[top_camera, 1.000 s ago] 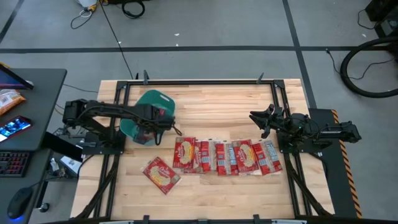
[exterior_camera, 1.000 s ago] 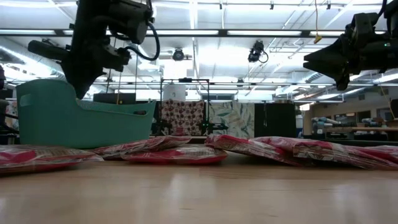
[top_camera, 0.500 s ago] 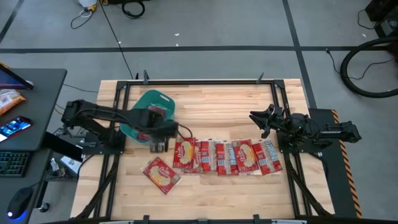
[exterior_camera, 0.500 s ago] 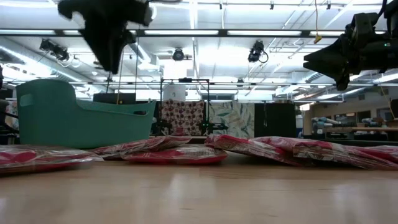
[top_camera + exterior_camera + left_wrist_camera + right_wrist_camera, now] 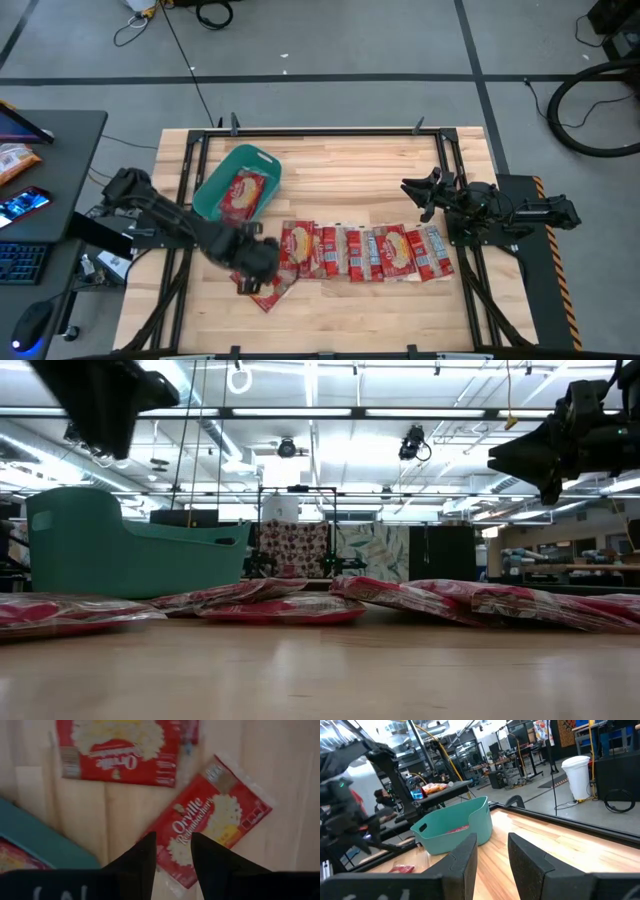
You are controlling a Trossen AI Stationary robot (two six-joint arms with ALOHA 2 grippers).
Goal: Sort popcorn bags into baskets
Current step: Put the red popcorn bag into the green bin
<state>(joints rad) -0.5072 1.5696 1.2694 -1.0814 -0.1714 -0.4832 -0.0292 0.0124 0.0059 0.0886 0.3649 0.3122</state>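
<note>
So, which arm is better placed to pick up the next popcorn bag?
Left. The left gripper, open, hangs directly above the separate popcorn bag; the right gripper waits by the table's right edge.

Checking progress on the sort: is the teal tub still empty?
No, in the high view one popcorn bag already lies inside the teal tub, while the other bags sit on the table.

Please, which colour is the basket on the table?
The basket is teal-green; the low view shows it best.
</note>
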